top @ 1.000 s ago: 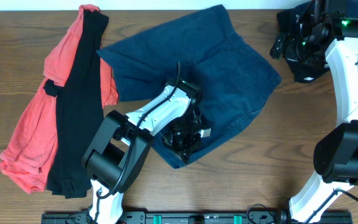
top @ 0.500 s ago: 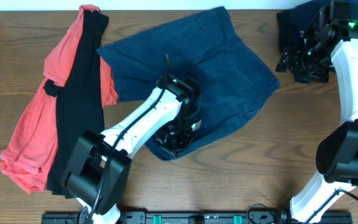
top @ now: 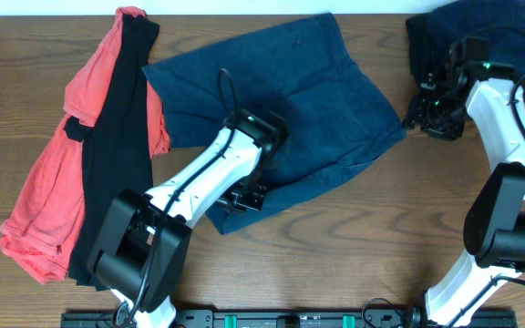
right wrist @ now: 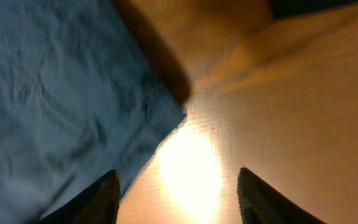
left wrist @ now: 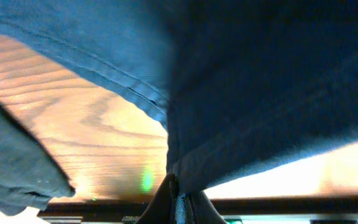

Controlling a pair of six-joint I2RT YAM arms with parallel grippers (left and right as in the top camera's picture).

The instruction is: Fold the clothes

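Well, hem of navy shorts [top: 299, 100] inside the left pincer [left wrist: 178, 190].

Surface [top: 354, 255], holdings. Centre, toward the back: shorts [top: 335, 100]. Left side: wide garment [top: 44, 196], with long garment [top: 112, 155] lying lengthwise on top of it; the shorts' left edge meets both. Back right corner: heap of garments [top: 427, 32]. Left claw [top: 244, 196] at the shorts' front hem. Right claw [top: 431, 114] between shorts and heap, just beside the heap.
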